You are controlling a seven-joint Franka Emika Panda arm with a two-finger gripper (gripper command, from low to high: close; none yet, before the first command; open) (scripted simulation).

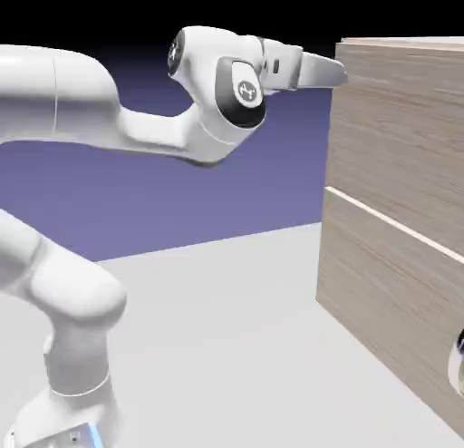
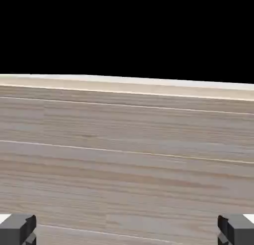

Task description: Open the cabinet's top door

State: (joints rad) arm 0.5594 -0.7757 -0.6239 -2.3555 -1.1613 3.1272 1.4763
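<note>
- The cabinet (image 1: 399,219) stands on the right of the exterior view, a big box of light beige wood grain resting on the pale grey table (image 1: 227,346).
- A thin pale seam runs across its front, and the top door (image 1: 399,129) is the panel above that seam; the lower panel (image 1: 390,319) sits below it.
- No handle can be made out on the top door from either view.
- The white arm (image 1: 82,102) comes in from the left and holds its hand level, high up near the cabinet's top edge.
- The gripper (image 1: 331,72) points straight at the top door's upper left corner, its tip just beside the wood or touching it; which of the two cannot be told.
- In the hand view wood grain (image 2: 127,154) fills the lower half, with the cabinet's pale top edge across the middle and blackness above.
- The two grey fingertips (image 2: 17,230) sit far apart at the bottom corners, so the pincer is released, spread wide with nothing between its jaws.
</note>
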